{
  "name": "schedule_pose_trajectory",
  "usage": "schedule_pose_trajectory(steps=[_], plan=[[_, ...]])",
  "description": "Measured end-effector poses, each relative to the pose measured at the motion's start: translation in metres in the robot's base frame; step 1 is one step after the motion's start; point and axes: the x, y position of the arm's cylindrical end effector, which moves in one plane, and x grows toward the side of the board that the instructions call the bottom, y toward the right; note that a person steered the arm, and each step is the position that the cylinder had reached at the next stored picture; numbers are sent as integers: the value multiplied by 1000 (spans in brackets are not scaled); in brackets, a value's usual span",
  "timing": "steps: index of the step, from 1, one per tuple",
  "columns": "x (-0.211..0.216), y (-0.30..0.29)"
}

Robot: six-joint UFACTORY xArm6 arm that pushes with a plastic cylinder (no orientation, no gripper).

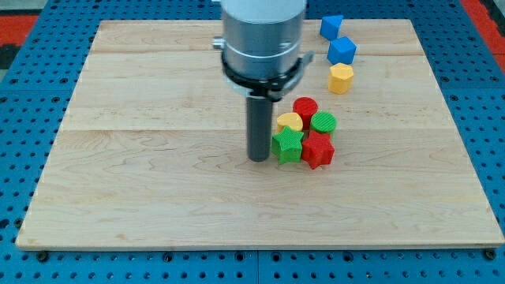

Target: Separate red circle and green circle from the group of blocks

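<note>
A tight group of blocks sits right of the board's middle. The red circle (305, 108) is at the group's top and the green circle (323, 122) is at its right, touching it. A yellow heart (289, 122) is at the group's left, a green star (288, 146) at the lower left and a red star (318, 149) at the lower right. My tip (259, 158) is down on the board just left of the green star, close to it or touching it. The rod stands just left of the yellow heart.
A yellow hexagon (341, 78) stands apart at the upper right, with a blue block (342, 50) above it and another blue block (331, 26) near the board's top edge. The wooden board (158, 158) lies on a blue perforated base (31, 31).
</note>
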Motion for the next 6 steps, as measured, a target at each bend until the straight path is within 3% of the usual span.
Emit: schedule_pose_trajectory(steps=[1,2,3,5,6], plan=[[-33,-18],[-82,26],[-94,91],[-41,80],[-32,102]])
